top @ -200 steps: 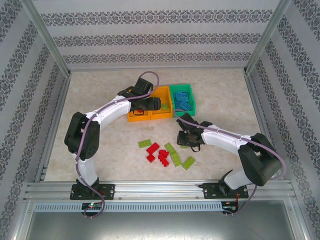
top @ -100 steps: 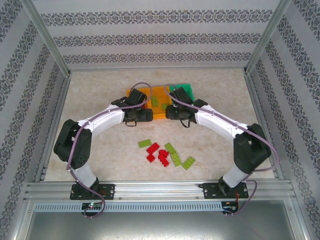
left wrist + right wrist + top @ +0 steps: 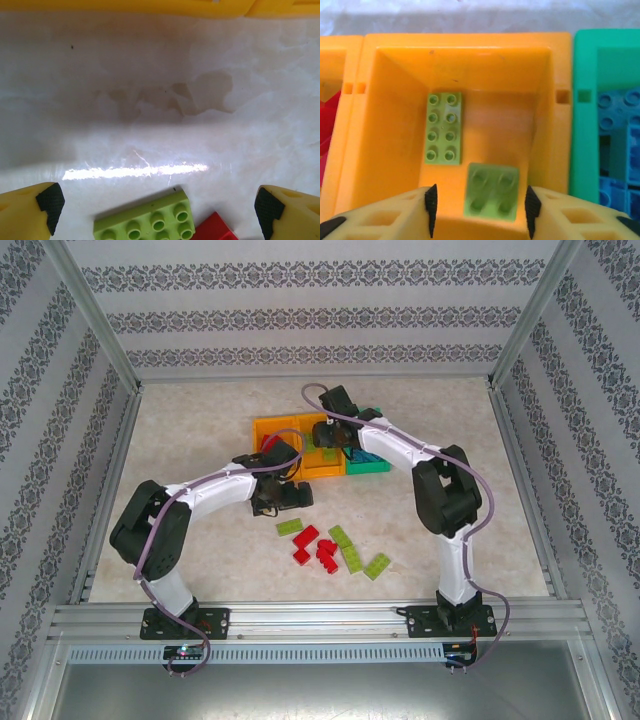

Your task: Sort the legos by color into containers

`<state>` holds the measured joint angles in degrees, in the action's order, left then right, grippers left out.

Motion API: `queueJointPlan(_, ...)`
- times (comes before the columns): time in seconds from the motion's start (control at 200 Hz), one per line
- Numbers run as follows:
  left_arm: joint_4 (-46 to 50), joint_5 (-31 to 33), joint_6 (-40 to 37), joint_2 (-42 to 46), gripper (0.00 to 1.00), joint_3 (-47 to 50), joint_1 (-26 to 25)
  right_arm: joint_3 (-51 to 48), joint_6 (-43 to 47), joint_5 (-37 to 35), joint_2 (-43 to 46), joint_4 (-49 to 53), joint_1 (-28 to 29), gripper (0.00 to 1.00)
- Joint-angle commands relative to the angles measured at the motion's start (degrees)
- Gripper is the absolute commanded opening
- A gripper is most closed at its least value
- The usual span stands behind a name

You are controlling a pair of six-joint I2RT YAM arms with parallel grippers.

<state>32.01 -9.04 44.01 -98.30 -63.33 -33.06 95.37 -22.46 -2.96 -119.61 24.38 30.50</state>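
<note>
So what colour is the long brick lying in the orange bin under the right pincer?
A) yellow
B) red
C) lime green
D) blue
C: in the right wrist view, the long brick on the floor of the orange bin is lime green.

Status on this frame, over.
Left pincer open, over a loose green lego. Right pincer open above middle orange bin, small green lego below it. Nothing blocking.

The worktop (image 3: 210, 125) looks like pale marbled stone, polished enough to carry a bright streak. The legos (image 3: 145, 220) are smooth glossy plastic (moulded studs), the containers (image 3: 395, 125) satin plastic. Black pads (image 3: 47, 202) on the jaws look knurled.
</note>
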Motion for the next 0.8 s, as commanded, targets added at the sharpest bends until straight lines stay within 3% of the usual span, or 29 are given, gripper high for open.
queueJointPlan(0.0,2.44,-1.48,4.87,-0.66,1.0,0.57,-1.17,2.51,0.93,0.57,-1.56,-0.16,0.11,0.6)
queueJointPlan(0.37,7.12,-2.58,11.19,-3.04,1.0,-1.2,-3.28,-3.18,-0.38,2.19,4.07,-5.38,0.43,0.74)
queueJointPlan(0.794,13.93,-0.77,13.98,-5.55,0.97,-5.11,-4.73,-10.59,-1.57,4.88,8.9,-10.12,-2.73,0.79)
